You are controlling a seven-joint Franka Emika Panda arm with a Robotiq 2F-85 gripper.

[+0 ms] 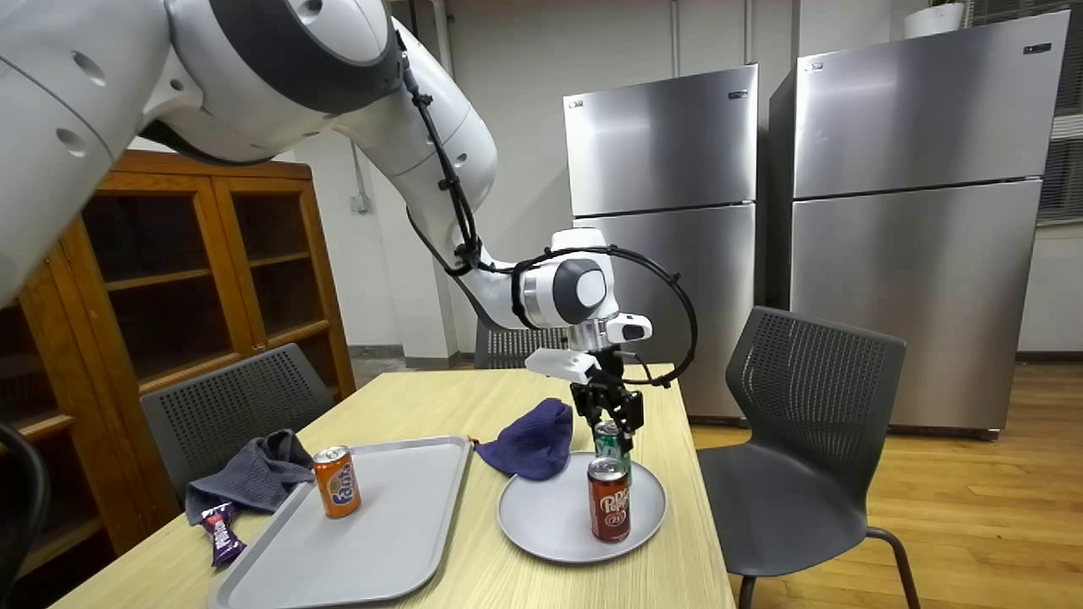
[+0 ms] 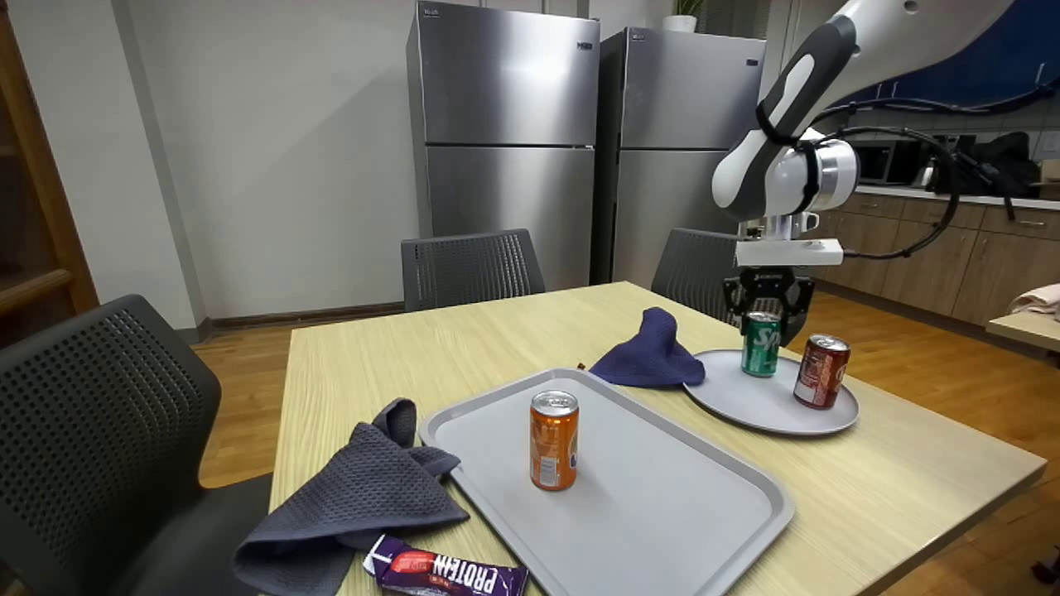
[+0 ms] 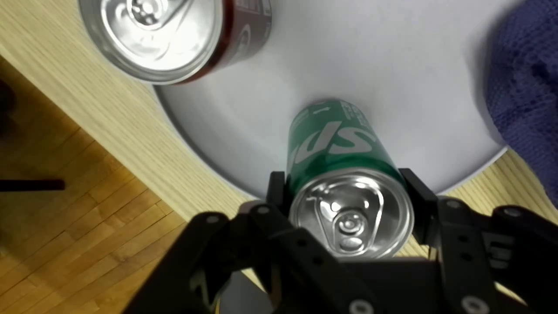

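1. The claw grips the Sprite can, upright on the gray plate.
2. A Dr Pepper can stands near it, and a navy cloth overlaps the plate's rim.
3. Well apart, a Fanta can stands on the gray tray.

In an exterior view, the red can hides much of the green can.
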